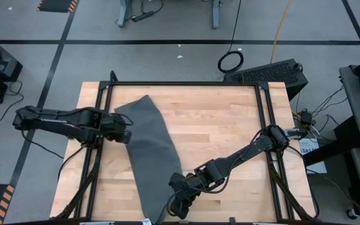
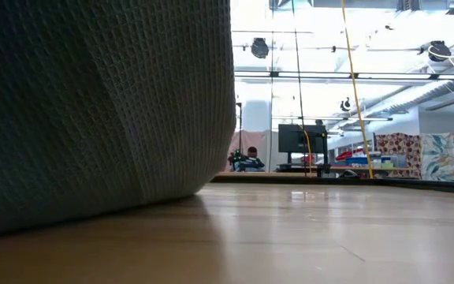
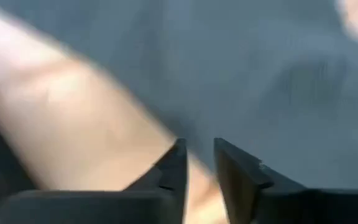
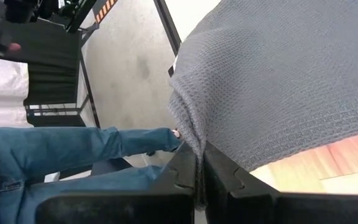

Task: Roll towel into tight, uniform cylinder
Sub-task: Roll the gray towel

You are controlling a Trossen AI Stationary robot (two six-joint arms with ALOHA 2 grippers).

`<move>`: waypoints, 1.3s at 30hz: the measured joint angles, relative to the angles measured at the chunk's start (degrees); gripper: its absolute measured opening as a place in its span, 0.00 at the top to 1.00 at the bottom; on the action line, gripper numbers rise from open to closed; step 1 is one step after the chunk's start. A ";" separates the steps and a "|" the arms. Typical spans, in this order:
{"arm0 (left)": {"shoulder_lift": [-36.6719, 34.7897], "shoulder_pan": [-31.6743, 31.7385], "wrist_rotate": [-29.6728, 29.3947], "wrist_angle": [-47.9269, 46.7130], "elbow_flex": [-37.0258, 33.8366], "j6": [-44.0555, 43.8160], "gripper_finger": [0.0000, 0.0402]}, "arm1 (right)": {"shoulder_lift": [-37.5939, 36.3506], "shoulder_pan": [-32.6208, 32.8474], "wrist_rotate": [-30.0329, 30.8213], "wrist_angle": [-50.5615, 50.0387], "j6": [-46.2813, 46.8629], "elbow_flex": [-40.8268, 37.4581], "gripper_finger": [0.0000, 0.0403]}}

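From above, the towel (image 1: 150,156) lies unrolled on the table (image 1: 224,131), a long strip running from the far left down to the near edge. The left pincer (image 1: 127,134) sits at its left edge. The right pincer (image 1: 179,206) is at its near end.

From low down, the towel (image 2: 93,102) bulges up close.

The left pincer's (image 3: 199,165) fingers stand slightly apart over the cloth, holding nothing.

The right pincer (image 4: 199,168) is clamped on the towel's (image 4: 278,81) edge. A person's jeans (image 4: 61,155) show just beyond it.
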 joint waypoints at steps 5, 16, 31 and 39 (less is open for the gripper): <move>-1.48 0.28 4.81 -8.49 3.83 -1.55 0.56 | 0.00 0.66 -0.76 -0.03 0.12 0.00 1.00; 8.19 21.50 2.59 -3.19 6.91 16.28 0.48 | 0.00 0.76 -2.71 -0.38 -3.55 0.00 1.00; 35.83 45.96 -5.03 -4.51 6.86 55.98 0.56 | 0.00 1.62 -4.85 -4.89 -5.54 0.00 1.00; 36.56 52.57 -6.87 -3.13 6.86 66.68 0.56 | 0.00 1.86 -4.85 -5.53 -7.04 0.00 1.00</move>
